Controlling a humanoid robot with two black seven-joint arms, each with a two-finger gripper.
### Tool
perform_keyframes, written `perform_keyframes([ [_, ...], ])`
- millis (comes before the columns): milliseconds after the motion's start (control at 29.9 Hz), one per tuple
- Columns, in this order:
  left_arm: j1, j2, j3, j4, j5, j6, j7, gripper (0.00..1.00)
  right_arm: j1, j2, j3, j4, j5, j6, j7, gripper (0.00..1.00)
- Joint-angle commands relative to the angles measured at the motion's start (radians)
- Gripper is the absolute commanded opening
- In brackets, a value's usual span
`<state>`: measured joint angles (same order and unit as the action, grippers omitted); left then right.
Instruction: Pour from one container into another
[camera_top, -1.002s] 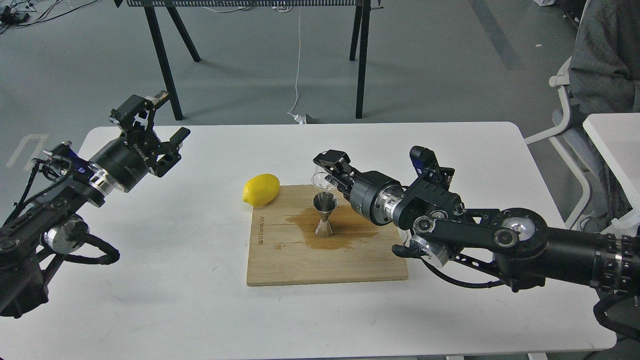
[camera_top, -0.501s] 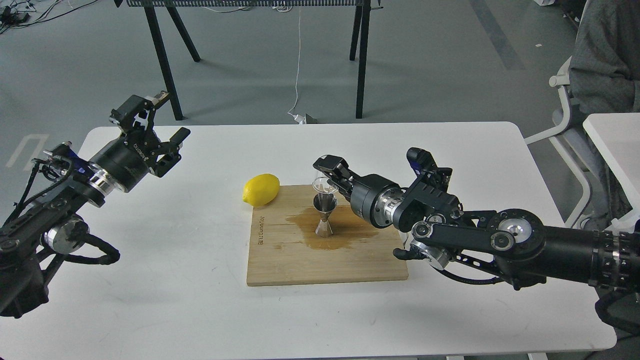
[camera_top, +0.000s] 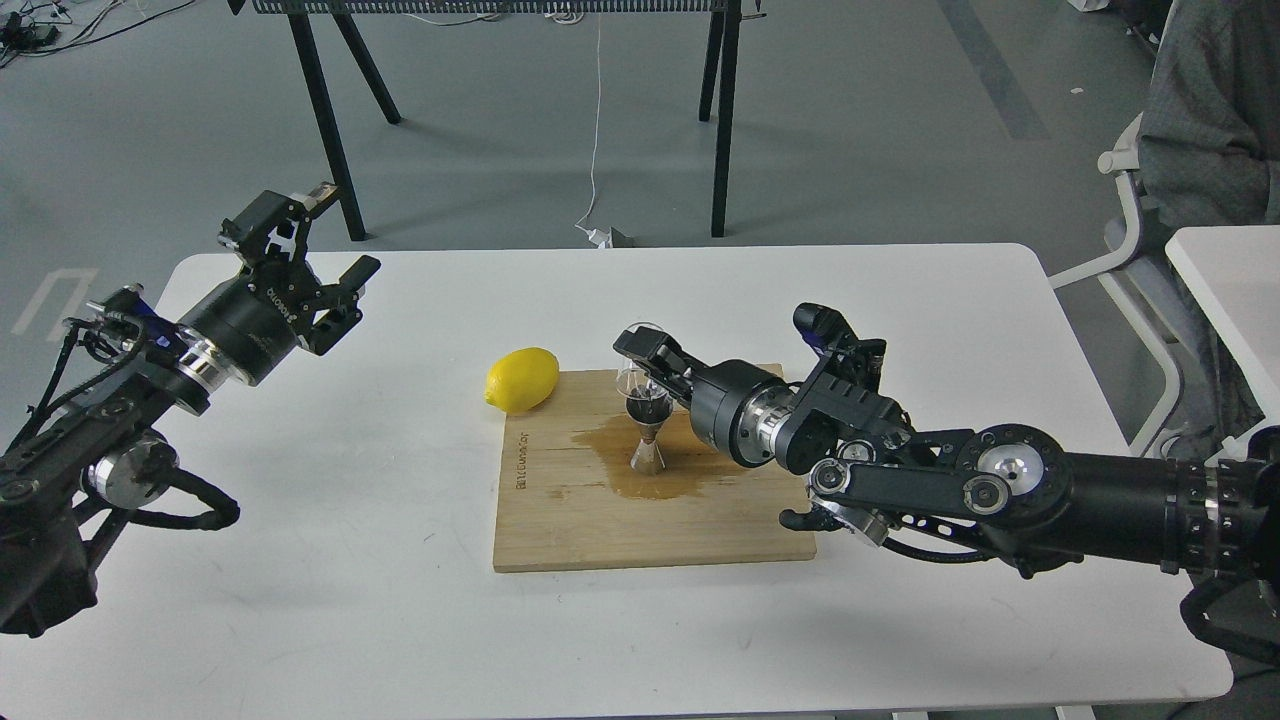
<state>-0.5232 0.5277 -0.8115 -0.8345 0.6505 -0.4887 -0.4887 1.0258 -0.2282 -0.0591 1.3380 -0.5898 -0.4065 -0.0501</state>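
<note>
My right claw (camera_top: 640, 362) clamps the tiny clear round cup (camera_top: 634, 378), tipped above the shiny steel hourglass jigger (camera_top: 648, 432), which stands in a brown puddle on the bamboo board (camera_top: 560, 520). My left claw (camera_top: 318, 268) hangs spread, empty.

Grey floor (camera_top: 900, 120), black-legged bench (camera_top: 500, 60), white cable (camera_top: 597, 130), white chair (camera_top: 1140, 230) at right.

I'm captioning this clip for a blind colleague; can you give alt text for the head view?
The right end effector holds a small clear cup tipped over a steel jigger standing in a brown spill on a wooden cutting board. A lemon lies at the board's far left corner, and the left end effector hovers open over the white table.
</note>
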Motion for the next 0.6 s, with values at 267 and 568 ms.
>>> perform_keyframes([
  [267,0.000,0.000,0.000,0.000,0.000,0.000,0.000,0.93,0.037,0.009,-0.024,-0.008,-0.015,0.000,0.000,0.46],
  [568,0.000,0.002,0.000,0.008,0.000,0.000,0.000,0.93,0.060,0.004,-0.071,-0.002,-0.038,0.000,0.000,0.46],
])
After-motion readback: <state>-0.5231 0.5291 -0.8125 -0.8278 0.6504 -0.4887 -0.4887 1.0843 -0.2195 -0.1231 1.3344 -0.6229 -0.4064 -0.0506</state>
